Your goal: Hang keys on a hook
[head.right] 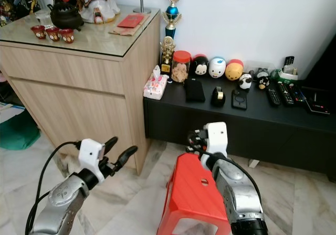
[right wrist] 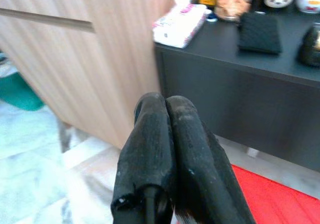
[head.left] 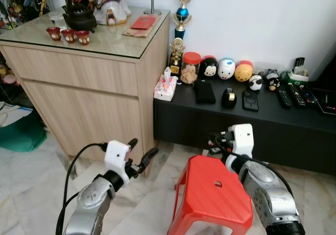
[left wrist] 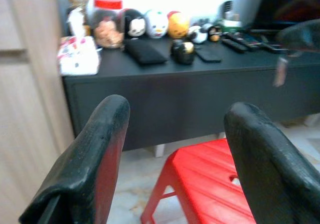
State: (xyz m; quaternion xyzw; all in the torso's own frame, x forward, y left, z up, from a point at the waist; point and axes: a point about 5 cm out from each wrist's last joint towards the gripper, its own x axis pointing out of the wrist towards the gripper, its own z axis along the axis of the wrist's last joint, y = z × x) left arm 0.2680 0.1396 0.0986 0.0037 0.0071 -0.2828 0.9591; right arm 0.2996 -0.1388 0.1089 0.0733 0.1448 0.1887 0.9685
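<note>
Right gripper (right wrist: 167, 109) jaws pressed fully together above the red stool (head.left: 212, 193); something small, probably the keys (head.left: 214, 142), dangles by its tip, hard to confirm. Left gripper (head.left: 140, 155) jaws wide apart, empty. No hook identifiable. Judged early: hook still to find, hanging not done.

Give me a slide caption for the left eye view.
Both end effectors raised, left open, right shut and near a red plastic stool before a low black cabinet.
</note>
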